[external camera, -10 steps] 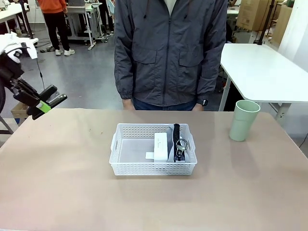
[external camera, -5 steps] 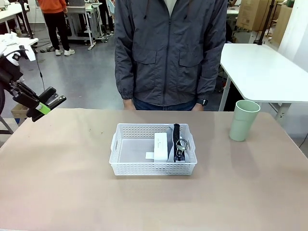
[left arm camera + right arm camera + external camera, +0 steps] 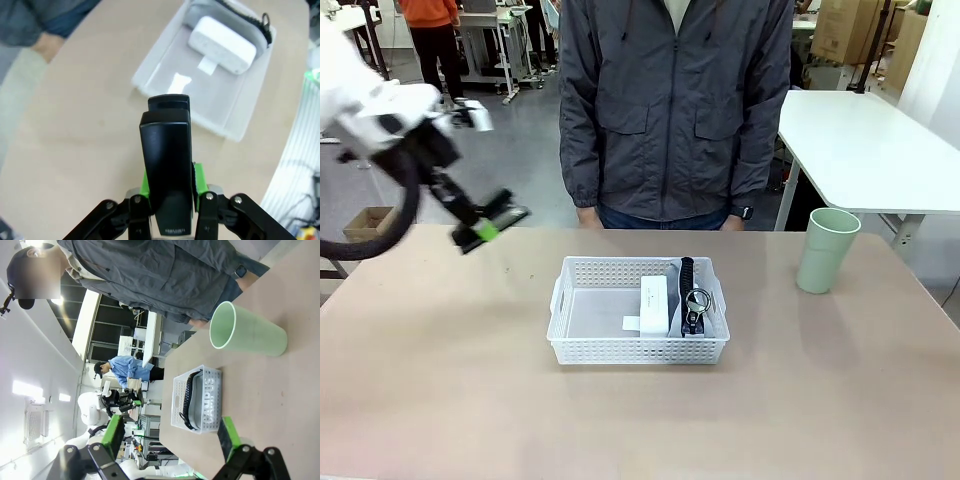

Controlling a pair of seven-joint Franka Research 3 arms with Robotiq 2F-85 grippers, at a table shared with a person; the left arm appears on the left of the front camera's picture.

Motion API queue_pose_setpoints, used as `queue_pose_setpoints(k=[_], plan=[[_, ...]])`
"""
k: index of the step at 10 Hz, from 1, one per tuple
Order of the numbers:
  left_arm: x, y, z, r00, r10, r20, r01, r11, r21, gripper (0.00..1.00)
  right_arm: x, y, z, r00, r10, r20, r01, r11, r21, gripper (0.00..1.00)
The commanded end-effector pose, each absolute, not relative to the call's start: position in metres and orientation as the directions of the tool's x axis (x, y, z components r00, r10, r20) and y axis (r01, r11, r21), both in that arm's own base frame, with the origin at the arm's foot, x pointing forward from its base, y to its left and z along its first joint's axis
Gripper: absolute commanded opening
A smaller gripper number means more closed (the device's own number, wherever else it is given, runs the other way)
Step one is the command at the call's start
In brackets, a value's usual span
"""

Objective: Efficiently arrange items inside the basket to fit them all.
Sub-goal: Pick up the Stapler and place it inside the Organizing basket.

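While hovering above the far-left part of the tan table (image 3: 440, 400), grips with the left gripper (image 3: 488, 228) a black stapler (image 3: 510, 214), clenched lengthwise between the green pads (image 3: 198, 177) and jutting out past the fingertips. From the left wrist, seen as a long black body rising between the two pads, tip pointed toward the basket below. Carries the right gripper (image 3: 170, 437) with jaws spread wide, pads well apart, high over the table's right side and aimed across it. Farther out, at the table's middle: white lattice basket (image 3: 638, 352), holding in its right half a white rectangular box (image 3: 655, 303) lying flat and, between that box and the right end wall, a grey zip pouch (image 3: 687, 272) set on edge, black trim uppermost, a metal ring (image 3: 699, 298) at its near end. Well apart to the basket's right: pale green cup (image 3: 827, 250), upright on the table. Beyond the far edge: person (image 3: 675, 110) in a dark grey jacket, standing directly behind the basket.
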State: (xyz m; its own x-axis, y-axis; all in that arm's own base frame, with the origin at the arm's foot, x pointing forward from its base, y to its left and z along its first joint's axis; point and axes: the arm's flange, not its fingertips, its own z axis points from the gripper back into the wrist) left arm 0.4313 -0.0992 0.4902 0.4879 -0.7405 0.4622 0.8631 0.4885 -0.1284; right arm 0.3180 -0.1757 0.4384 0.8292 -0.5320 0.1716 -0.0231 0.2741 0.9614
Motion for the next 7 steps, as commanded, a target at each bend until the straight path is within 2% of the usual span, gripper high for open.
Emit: queue_pose_setpoints(k=[1, 2, 5, 7], plan=[[0.444, -0.144, 0.49, 0.49, -0.748, 0.446, 0.87, 0.449, -0.203, 0.37, 0.317, -0.176, 0.439, 0.829, -0.53, 0.178, -0.033, 0.271, 0.962, 1.0], [0.442, -0.167, 0.48, 0.492, -0.762, 0.422, 0.871, 0.441, -0.218, 0.37, 0.317, -0.176, 0.439, 0.829, -0.53, 0.178, -0.033, 0.271, 0.962, 1.0], [0.44, -0.226, 0.444, 0.458, -0.836, 0.302, 0.889, 0.424, -0.175, 0.37, 0.317, -0.176, 0.439, 0.829, -0.53, 0.178, -0.033, 0.271, 0.962, 1.0], [0.449, -0.259, 0.408, 0.464, -0.846, 0.262, 0.886, 0.444, -0.135, 0.37, 0.317, -0.176, 0.439, 0.829, -0.53, 0.178, -0.033, 0.271, 0.962, 1.0]])
